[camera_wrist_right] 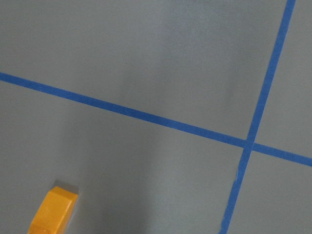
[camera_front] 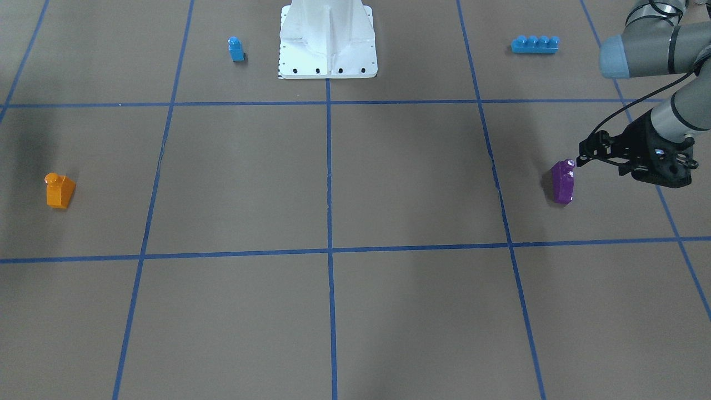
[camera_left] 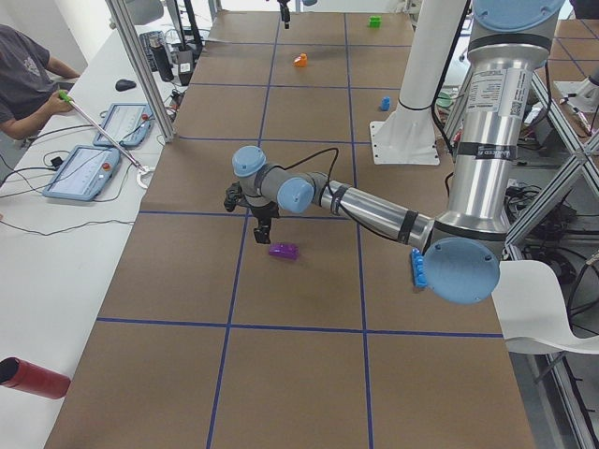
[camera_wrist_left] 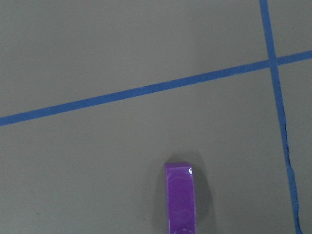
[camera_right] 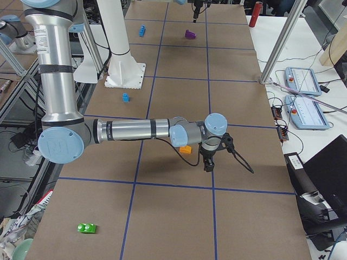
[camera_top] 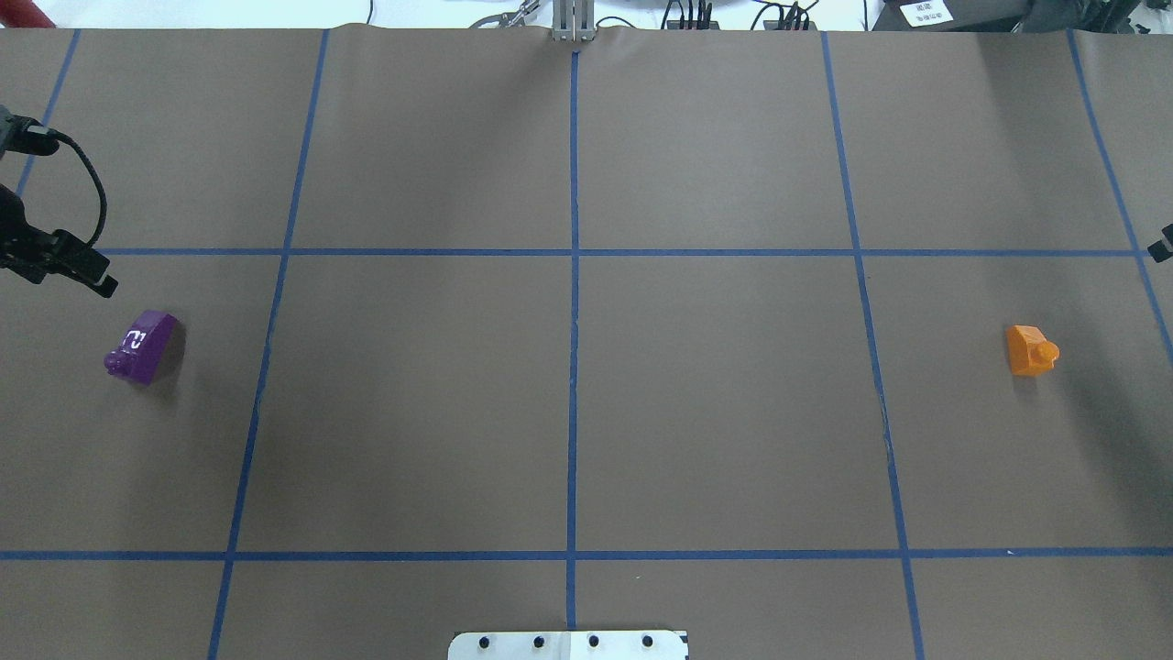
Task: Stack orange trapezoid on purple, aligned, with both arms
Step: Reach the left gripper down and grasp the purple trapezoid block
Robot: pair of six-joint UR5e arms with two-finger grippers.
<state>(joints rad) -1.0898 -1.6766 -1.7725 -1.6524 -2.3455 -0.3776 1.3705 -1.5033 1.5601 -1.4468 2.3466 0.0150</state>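
The orange trapezoid [camera_front: 60, 190] stands alone on the brown table; it also shows in the overhead view [camera_top: 1031, 349] and low in the right wrist view [camera_wrist_right: 52, 210]. The purple block [camera_front: 563, 181] stands at the other end, seen overhead [camera_top: 142, 346] and in the left wrist view [camera_wrist_left: 181, 200]. My left gripper [camera_front: 581, 154] hovers just beside and above the purple block, jaws apart, empty. My right gripper [camera_right: 208, 163] hangs close beside the orange trapezoid [camera_right: 186, 149]; only a sliver shows overhead [camera_top: 1162, 243], but it is open and empty.
A small blue single-stud block [camera_front: 236, 49] and a long blue four-stud brick [camera_front: 535, 44] lie near the white base mount [camera_front: 328, 41]. A green block [camera_right: 87, 228] lies near the table end. Blue tape lines grid the table. An operator stands at the side.
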